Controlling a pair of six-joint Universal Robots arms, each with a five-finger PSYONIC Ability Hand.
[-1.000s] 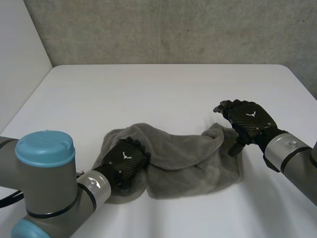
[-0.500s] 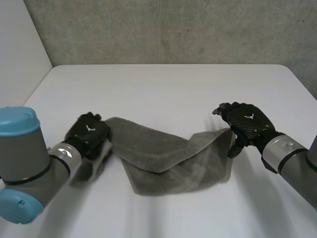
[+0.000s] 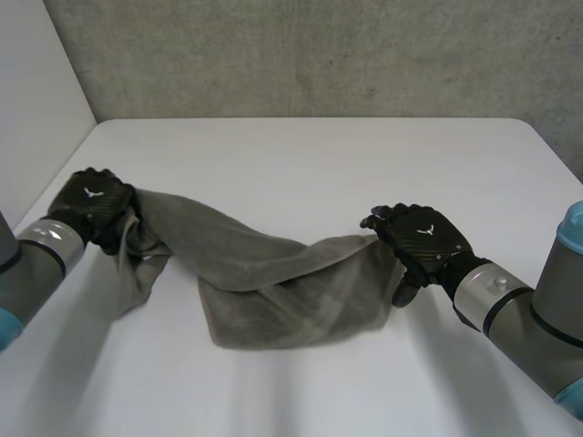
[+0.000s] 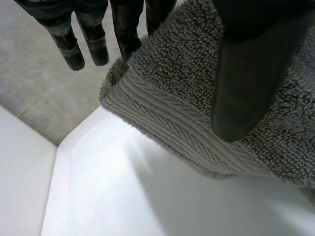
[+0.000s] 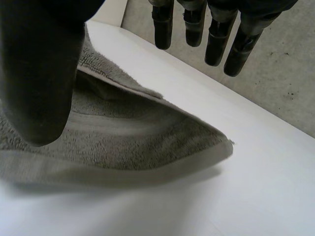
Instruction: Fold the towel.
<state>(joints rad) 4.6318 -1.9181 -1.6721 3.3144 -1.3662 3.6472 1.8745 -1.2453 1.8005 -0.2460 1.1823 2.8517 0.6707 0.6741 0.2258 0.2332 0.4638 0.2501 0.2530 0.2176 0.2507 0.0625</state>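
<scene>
pinching opposite ends of the towel, left hand and right hand flank it.

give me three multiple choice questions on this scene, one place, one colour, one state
1. Where on the towel is the left hand? A) one end B) the middle C) off it
2. What colour is the towel? A) red B) grey C) blue
3. How is the towel? A) folded flat B) rolled up C) strung between both hands, middle sagging
1 A, its thumb pinches an end; 2 B, grey in every view; 3 C, the right hand holds up the other end.
</scene>
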